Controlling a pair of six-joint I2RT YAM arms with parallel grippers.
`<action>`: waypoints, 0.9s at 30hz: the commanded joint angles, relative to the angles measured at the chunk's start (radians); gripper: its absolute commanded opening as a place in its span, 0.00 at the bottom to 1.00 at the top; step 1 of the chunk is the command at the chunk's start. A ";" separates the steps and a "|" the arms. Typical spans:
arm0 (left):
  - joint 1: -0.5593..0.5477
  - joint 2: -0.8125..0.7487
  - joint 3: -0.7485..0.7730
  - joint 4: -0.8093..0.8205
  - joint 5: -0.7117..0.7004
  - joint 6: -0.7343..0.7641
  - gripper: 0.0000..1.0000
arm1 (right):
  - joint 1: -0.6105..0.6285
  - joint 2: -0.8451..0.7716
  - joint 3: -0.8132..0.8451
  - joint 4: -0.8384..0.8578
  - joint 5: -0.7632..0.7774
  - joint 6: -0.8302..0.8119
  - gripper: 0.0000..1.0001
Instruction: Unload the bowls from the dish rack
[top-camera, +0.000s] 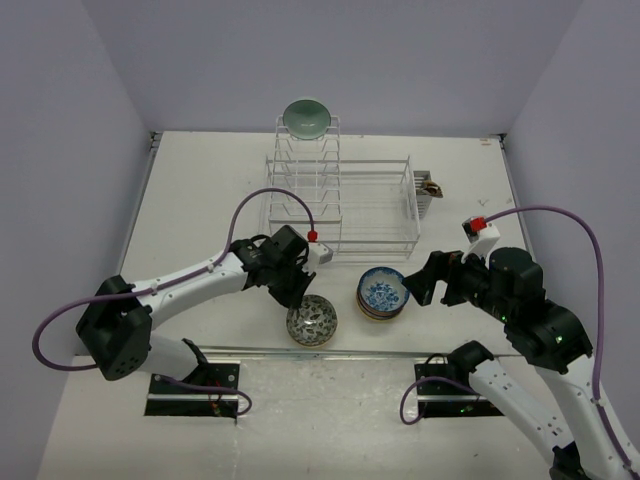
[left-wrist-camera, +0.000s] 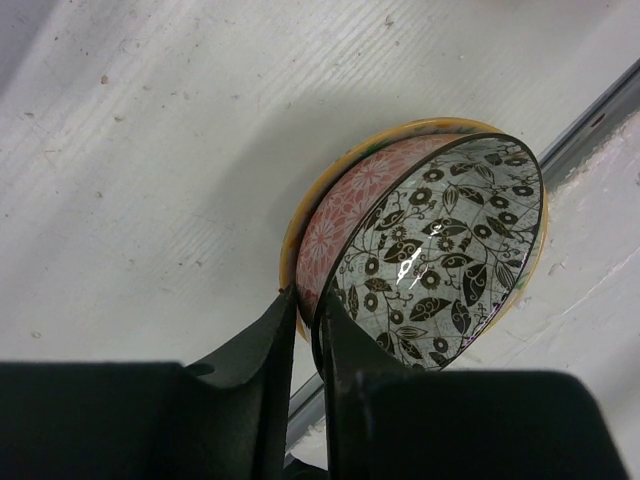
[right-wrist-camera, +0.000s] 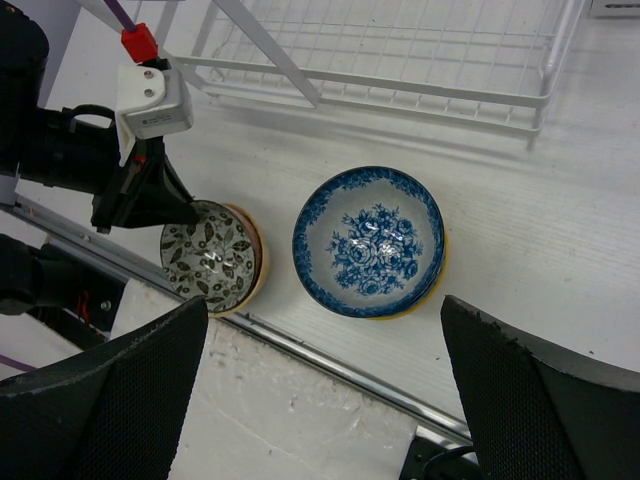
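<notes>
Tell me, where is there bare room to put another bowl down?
Widest bare table lies left of the dish rack, out to the edge; a smaller patch lies right of it. Crowded in front of the rack: the leaf-patterned bowl in the left pincer, the blue floral bowl and the open right pincer.

The left gripper (top-camera: 299, 294) is pinching the rim of the leaf-patterned bowl (top-camera: 312, 321), and its arm is blocking that bowl's far left side. The blue bowl (top-camera: 382, 292) is sitting just beside it, leaving you only a thin strip of table (top-camera: 200, 200) between them. The rack (top-camera: 345, 205) is standing close behind both. The right gripper (top-camera: 425, 280), jaws spread wide, is crowding the blue bowl's right. You are getting wide free room left of the rack.
</notes>
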 joint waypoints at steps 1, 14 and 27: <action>0.004 0.015 0.003 -0.036 0.001 -0.060 0.17 | 0.000 -0.003 0.017 -0.007 -0.008 -0.011 0.99; 0.002 -0.097 0.047 -0.043 -0.091 -0.099 0.46 | 0.001 0.011 0.025 -0.006 0.002 -0.013 0.99; 0.004 -0.315 0.427 -0.060 -0.385 -0.097 1.00 | 0.001 0.011 0.043 -0.003 0.034 -0.020 0.99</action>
